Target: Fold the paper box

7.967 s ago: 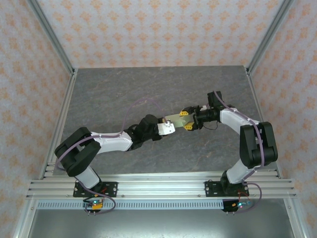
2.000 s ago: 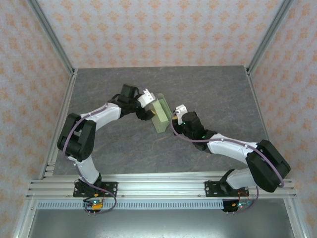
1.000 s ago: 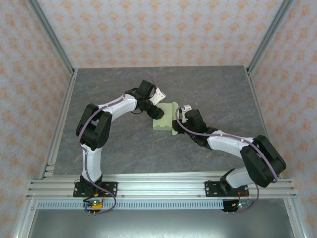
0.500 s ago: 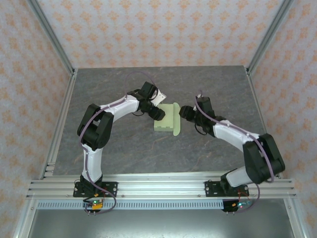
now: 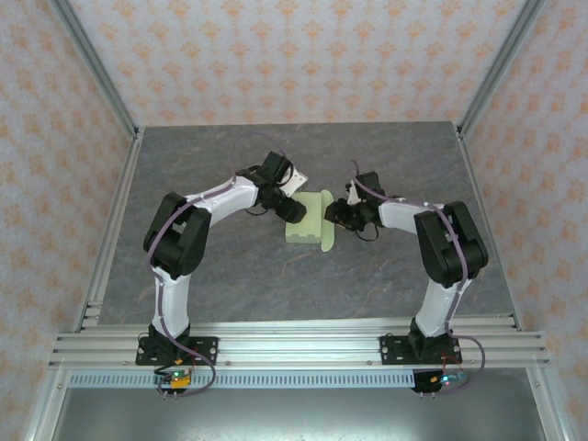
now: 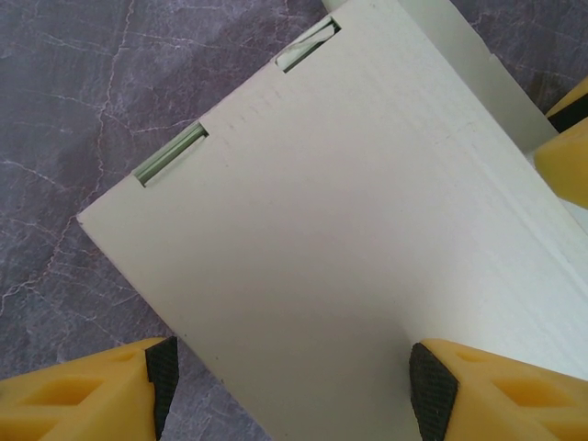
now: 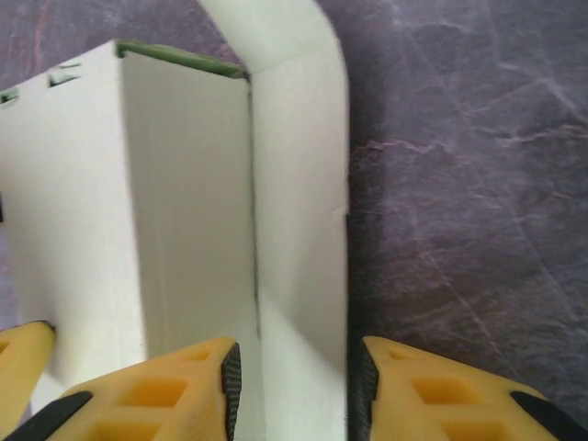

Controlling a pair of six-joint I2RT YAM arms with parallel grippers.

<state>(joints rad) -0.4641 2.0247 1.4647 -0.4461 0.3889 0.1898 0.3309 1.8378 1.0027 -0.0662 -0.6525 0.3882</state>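
Overhead, the arms meet over the middle of the table [image 5: 202, 266]. The paper box [image 5: 309, 220] lies flat between the two wrists, with the left gripper [image 5: 292, 209] at one side and the right gripper [image 5: 339, 214] at the opposite side. From up here both sets of fingers are buried under the dark wrists, so there is no reading the jaws.

In the left wrist view the jaws stand wide. The box's broad face spreads across the gap and runs on ahead of the fingertips. A strip of grey table shows between one pad [image 6: 163, 367] and the card's edge, so there is no pinch: this hand is open and holds nothing. The other fingertip sits over the face; whether it touches, I can't tell. Ahead, at the box's far edge, are two slots [image 6: 171, 153] with green card peeking through. A yellow finger [image 6: 570, 152] pokes in at the frame's right edge, cut off.

The right wrist view adds what neither other view gives: a side wall [image 7: 188, 202] standing upright, and a round-cornered flap [image 7: 301, 230] folded out beside it. The flap runs back between this gripper's fingers and fills the gap. The jaws are roughly half apart. Whether they clamp the flap or merely straddle it, I can't say, because the frame's bottom edge crops the fingers.
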